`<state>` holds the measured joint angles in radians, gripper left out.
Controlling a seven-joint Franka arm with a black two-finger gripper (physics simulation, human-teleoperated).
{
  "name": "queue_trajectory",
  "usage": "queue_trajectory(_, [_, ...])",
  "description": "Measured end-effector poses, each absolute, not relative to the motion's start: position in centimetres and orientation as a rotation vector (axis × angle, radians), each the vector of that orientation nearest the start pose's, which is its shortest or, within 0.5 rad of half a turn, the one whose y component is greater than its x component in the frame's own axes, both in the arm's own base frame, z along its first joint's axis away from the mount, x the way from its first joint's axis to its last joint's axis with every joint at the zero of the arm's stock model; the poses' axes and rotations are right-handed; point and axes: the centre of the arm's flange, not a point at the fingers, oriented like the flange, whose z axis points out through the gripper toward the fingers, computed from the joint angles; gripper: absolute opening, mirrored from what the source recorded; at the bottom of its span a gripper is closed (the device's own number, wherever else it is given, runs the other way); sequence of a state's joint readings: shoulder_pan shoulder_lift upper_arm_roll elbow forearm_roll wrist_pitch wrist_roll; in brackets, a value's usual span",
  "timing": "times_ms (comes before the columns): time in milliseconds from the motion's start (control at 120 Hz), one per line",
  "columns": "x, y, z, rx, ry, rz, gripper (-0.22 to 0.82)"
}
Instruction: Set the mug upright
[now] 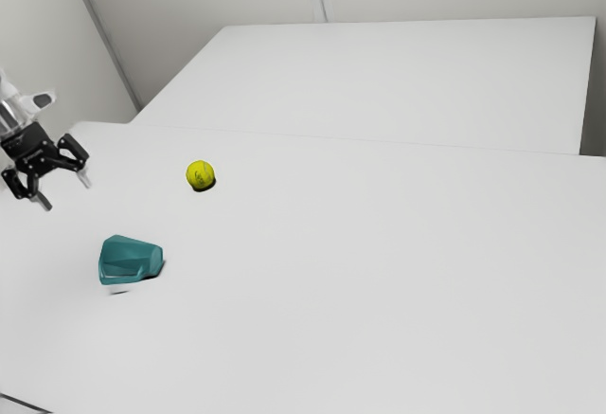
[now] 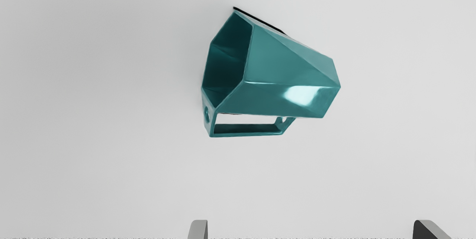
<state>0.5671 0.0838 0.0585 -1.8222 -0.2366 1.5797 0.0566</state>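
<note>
Mug [image 1: 130,261] and yellow ball [image 1: 200,175] share the white table [image 1: 379,243], the mug lying on its side. Measured from the ball, it sits nearer the exterior camera and off toward the exterior view's left, its base end the closer to the ball's side and its open mouth turned the other way. The handle [image 2: 247,134] juts from the flank nearer the fingertips. The gripper [image 1: 65,193] hangs above the table, well off to the exterior view's left of the ball, its two fingers spread wide apart with nothing between them. The step in hand looks to be getting a hold that allows a turn: it should come down squarely over the body near the mouth and close on opposing walls, keeping the handle from wedging beneath a finger. The slanted facets may slip, so a slow, firm squeeze is wise. After a small lift, the mouth end should swing upward, with release only once the flat base sits fully on the table.
</note>
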Motion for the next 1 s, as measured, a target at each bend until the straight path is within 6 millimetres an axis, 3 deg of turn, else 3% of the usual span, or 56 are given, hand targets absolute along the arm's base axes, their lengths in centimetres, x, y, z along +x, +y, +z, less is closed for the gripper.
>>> queue_trajectory(233, [46.9, 31.6, 39.3, -3.368, -1.08, 0.581, 0.6])
queue_trajectory(342, [47.4, 31.8, 37.0, -3.405, -1.079, 0.609, 0.6])
queue_trajectory(683, [48.7, 33.0, 32.1, -3.506, -1.097, 0.58, 0.6])
queue_trajectory(1000, [50.2, 31.7, 29.2, -3.623, -1.154, 0.537, 0.6])
